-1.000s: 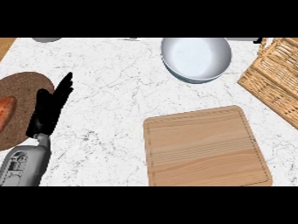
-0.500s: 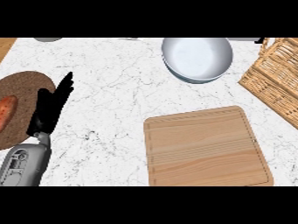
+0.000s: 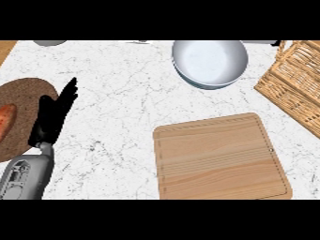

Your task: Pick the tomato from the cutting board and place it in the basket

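I am seeing no tomato: the cutting board (image 3: 221,159), well right of my left hand (image 3: 53,117), is lying bare. That hand is resting, fingers straight. Next I'm judging the basket (image 3: 302,86) needs checking.

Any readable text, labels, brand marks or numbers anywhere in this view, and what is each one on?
None: no word, label or number shows on the cutting board, the basket, the white bowl, the round brown mat or the marble counter.
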Motion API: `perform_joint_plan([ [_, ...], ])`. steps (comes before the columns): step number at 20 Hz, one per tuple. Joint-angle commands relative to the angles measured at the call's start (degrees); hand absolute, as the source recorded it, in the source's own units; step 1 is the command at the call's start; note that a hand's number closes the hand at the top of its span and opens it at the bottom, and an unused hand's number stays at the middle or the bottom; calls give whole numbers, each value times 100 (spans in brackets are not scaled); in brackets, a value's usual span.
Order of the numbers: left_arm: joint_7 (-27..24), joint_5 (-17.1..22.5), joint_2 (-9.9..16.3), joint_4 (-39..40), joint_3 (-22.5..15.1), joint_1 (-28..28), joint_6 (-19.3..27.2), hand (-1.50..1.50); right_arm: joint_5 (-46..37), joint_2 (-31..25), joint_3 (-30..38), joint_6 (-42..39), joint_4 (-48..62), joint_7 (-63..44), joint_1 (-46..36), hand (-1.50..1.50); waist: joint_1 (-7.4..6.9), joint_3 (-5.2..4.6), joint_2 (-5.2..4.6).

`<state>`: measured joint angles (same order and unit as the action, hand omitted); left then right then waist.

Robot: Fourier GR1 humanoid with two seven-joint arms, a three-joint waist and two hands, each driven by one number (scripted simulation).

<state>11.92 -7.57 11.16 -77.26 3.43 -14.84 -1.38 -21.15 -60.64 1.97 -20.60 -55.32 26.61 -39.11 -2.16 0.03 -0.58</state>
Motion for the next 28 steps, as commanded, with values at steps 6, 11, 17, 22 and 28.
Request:
perform_joint_plan([
  [6,231,-2,-47,36,32,-207,17,0,-385,744,-100,-317,1837,158,-904,150,44,0,0],
  [11,185,-21,-28,-275,22,147,8,0,-391,1188,57,-186,2508,570,-1004,-150,64,2,18],
  [17,-104,31,38,-127,121,255,-80,0,-13,1003,734,-78,3228,992,-1386,-150,51,5,2],
  [22,151,2,11,-358,29,273,-102,0,407,759,1349,133,3618,715,-1669,-150,35,7,6],
  [28,170,-83,-168,-245,-48,1,58,0,648,-29,1802,-200,4474,296,-1763,-150,-28,20,-67],
])
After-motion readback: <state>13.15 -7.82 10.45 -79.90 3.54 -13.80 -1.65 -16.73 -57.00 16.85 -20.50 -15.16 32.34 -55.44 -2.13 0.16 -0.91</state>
